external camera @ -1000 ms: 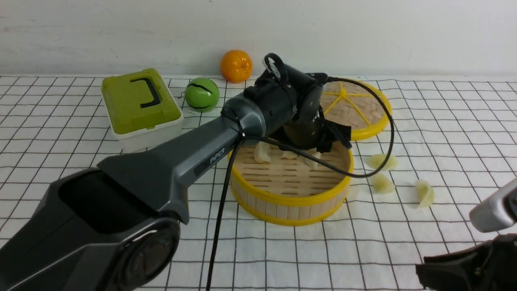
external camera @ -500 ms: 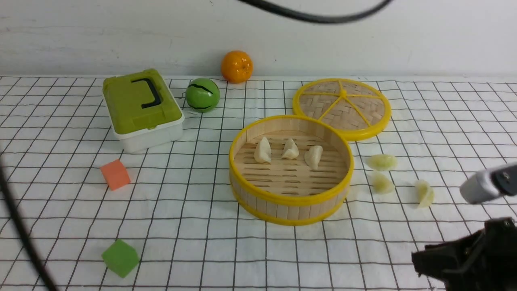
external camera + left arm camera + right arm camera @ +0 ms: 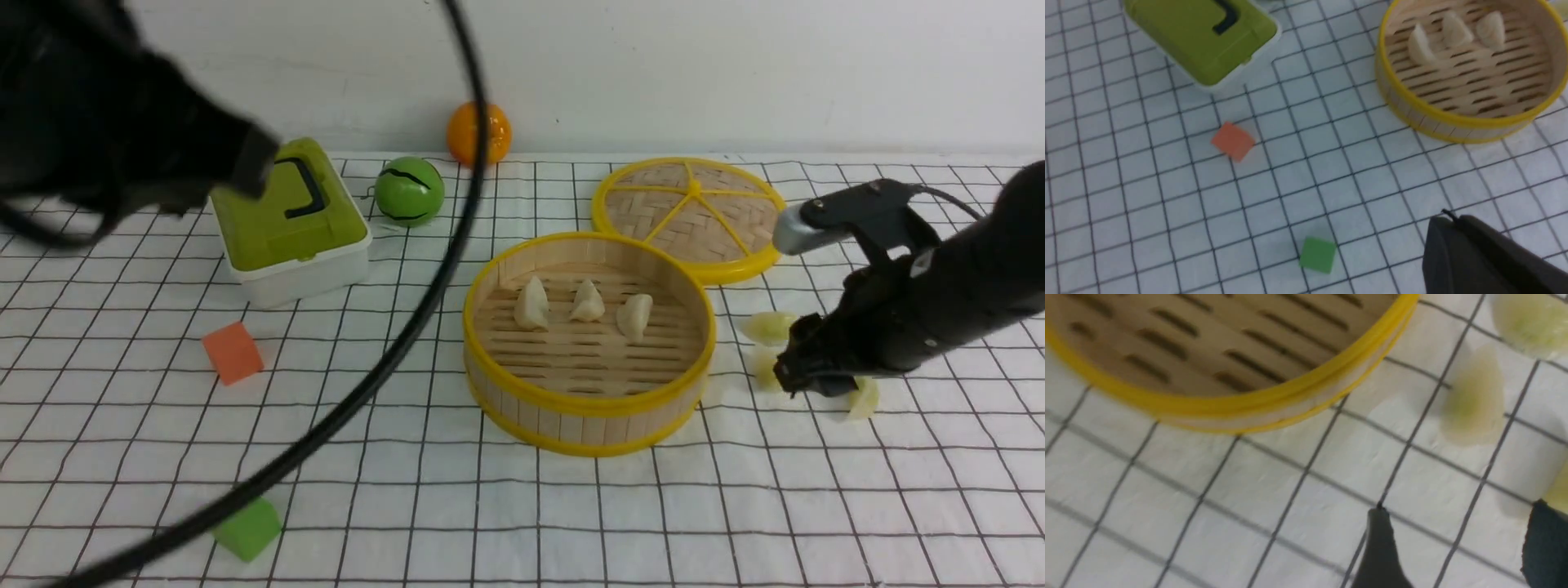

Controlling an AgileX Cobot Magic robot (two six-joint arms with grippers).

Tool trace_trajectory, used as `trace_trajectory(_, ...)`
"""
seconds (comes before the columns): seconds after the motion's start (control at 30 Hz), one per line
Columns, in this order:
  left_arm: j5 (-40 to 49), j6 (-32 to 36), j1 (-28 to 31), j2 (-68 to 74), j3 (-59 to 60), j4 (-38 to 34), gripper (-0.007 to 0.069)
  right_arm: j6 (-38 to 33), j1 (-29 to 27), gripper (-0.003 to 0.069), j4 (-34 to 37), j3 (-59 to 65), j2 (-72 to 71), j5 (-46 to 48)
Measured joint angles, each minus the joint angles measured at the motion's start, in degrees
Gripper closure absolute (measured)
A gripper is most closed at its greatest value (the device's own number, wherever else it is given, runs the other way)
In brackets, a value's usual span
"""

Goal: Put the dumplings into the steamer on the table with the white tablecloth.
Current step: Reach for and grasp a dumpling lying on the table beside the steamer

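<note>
Right fingers (image 3: 1381, 555) wide apart beside dumplings (image 3: 1472, 402)

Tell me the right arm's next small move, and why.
Probably ease the open right gripper forward and down so its fingers straddle the pale crescent-shaped dumpling just ahead on the white grid cloth; it is one of three lying outside the round yellow-rimmed bamboo steamer.
</note>
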Motion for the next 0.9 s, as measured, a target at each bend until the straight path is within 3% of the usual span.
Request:
trace_trajectory(0.37,-1.6,-15.7,0.0,-25.1,31.0,12.8,0.0637,2.7,-2.6,0.0227,1.5,-13.1,17.2,-2.1)
trace_trajectory(0.43,-1.6,-16.5,0.0,-26.8,32.7,13.8,0.0637,2.7,-2.6,0.0242,2.0,-13.4,18.2,-2.4)
trace_trajectory(0.57,-2.0,-17.8,0.0,-30.8,37.9,16.8,0.0637,2.6,-2.6,0.0373,2.1,-13.6,20.4,-2.3)
trace_trajectory(0.67,-2.5,-18.0,0.0,-31.4,39.6,18.4,0.0637,2.6,-2.7,0.0426,2.2,-13.6,20.4,-2.3)
trace_trajectory(0.9,-5.5,-20.1,0.0,-31.4,44.2,20.6,0.0637,2.6,-2.7,0.0425,0.0,-13.5,16.1,0.4)
